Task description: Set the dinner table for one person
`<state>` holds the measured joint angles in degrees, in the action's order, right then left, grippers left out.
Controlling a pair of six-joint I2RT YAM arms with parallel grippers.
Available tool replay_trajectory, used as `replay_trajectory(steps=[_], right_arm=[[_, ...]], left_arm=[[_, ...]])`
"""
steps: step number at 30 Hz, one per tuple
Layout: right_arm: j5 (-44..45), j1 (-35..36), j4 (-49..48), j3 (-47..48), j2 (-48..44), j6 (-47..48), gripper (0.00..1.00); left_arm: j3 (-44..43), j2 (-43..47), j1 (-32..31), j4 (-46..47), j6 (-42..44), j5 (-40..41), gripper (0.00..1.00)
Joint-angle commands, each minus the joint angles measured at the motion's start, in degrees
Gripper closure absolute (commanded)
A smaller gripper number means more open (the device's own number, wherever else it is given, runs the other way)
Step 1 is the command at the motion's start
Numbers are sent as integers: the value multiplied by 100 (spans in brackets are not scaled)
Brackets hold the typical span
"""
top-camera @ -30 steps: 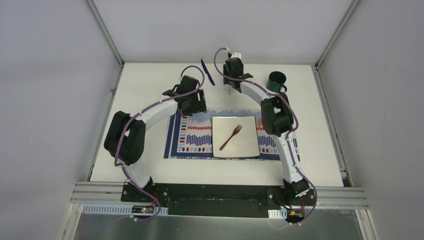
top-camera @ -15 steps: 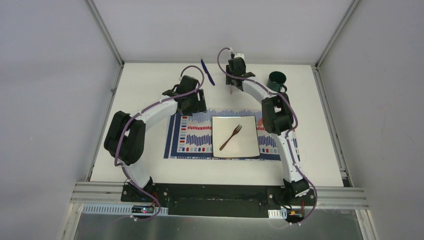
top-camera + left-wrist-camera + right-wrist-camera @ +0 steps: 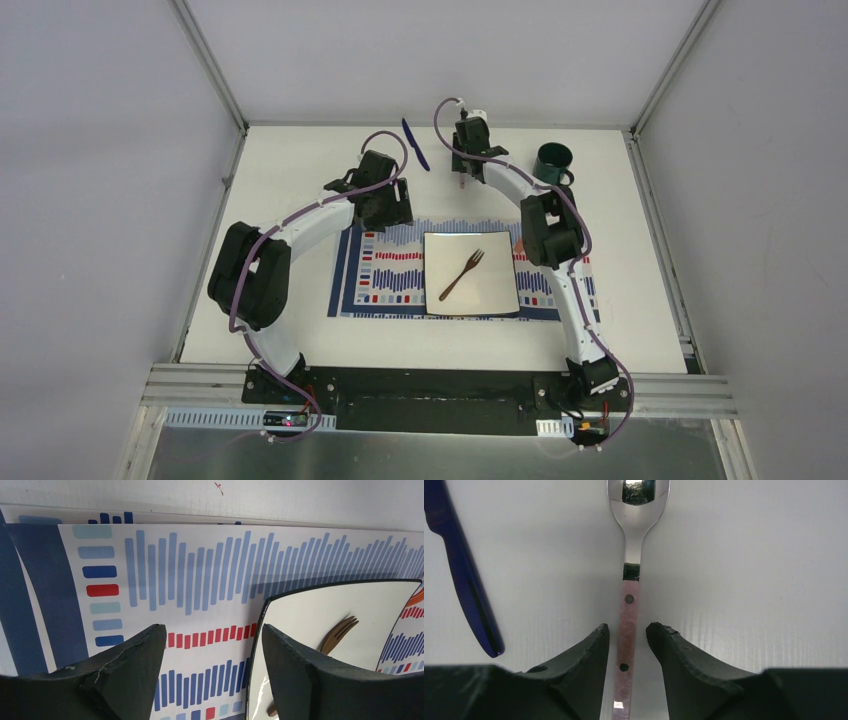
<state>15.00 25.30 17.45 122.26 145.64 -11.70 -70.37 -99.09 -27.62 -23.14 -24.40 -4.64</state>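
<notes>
Right wrist view: my right gripper [image 3: 627,627] has one finger on each side of the pink handle of the spoon [image 3: 629,610]. A thin slit of shadow shows on both sides, so the jaws are parted around the handle and not clamped on it. The spoon lies flat on the dinner table [image 3: 749,580], its bowl pointing away from me. A blue knife [image 3: 464,575] lies to the left, its tip near my left finger but apart from it. To the right of the spoon I see only bare white tabletop.

From the top external view, the spoon and knife lie close to the table's far edge. A green mug [image 3: 552,160] stands to the right, near the far right corner. My right arm reaches across the right end of the striped placemat [image 3: 385,272].

My left gripper [image 3: 212,627] hangs released over the placemat's far part, fingers wide apart and grasping nothing. The near left edge of the white plate [image 3: 320,615] runs under its right finger. A brown fork [image 3: 340,632] lies slantwise on the plate. Bare table borders the placemat's left and near edges.
</notes>
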Motion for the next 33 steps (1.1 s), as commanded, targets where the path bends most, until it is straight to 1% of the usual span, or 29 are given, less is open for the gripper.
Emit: replay_trajectory(steps=[1,3,8,14,17,22,33], right_arm=[[-120,3,36,220,78,-93,59],[-95,2,39,192,65,-86,62],[-39,10,15,32,-13,-87,65],[1,6,-112,-416,-219,-163,71],[24,7,-132,-587,-306,-189,76],[87,-8,-23,-757,-445,-247,78],[283,-25,-215,-1976,-1294,-325,84]], left_arm=[[-102,67,85,115,67,-19,28],[-96,70,98,118,67,-31,28],[-84,59,107,149,50,-69,28],[-57,82,116,186,41,-90,28],[-47,108,116,186,41,-101,28],[4,159,125,204,32,-107,28],[63,236,123,242,-12,-168,29]])
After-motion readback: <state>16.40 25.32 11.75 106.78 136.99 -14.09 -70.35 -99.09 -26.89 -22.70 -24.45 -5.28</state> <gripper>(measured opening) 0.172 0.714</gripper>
